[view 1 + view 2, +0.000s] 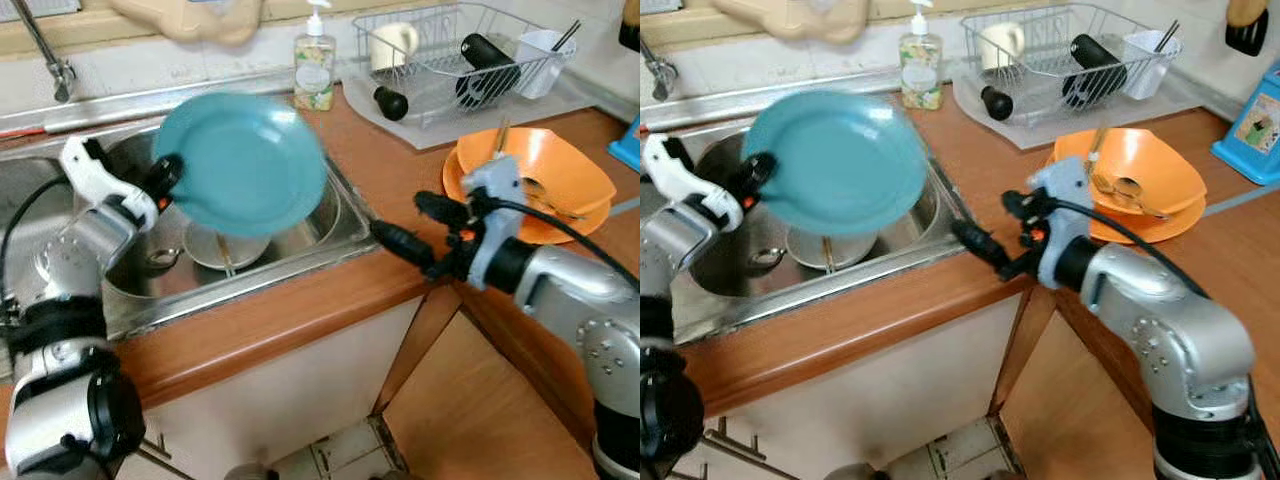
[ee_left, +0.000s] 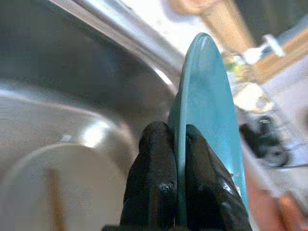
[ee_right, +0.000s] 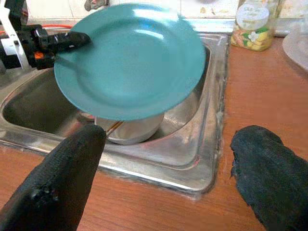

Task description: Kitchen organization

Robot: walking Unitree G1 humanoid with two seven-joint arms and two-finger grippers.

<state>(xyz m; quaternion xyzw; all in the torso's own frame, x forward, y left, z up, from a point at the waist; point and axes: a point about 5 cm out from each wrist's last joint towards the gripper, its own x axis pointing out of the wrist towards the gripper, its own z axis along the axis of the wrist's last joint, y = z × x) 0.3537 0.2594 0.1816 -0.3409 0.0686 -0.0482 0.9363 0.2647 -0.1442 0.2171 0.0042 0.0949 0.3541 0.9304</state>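
Note:
A teal plate (image 1: 243, 165) hangs tilted above the steel sink (image 1: 345, 225), held by its left rim. My left gripper (image 1: 165, 178) is shut on that rim; in the left wrist view both black fingers (image 2: 156, 178) pinch the plate's edge (image 2: 204, 96). My right gripper (image 1: 420, 228) is open over the wooden counter just right of the sink, its fingers (image 3: 72, 173) spread wide and empty, pointing toward the plate (image 3: 127, 60). Below the plate a white bowl (image 1: 225, 245) with a chopstick sits in the sink.
Stacked orange plates (image 1: 545, 180) with a spoon lie on the counter behind my right arm. A wire dish rack (image 1: 450, 55) with a mug, a black bottle and a cutlery cup stands at the back. A soap bottle (image 1: 314, 65) stands behind the sink, a tap (image 1: 45, 50) at back left.

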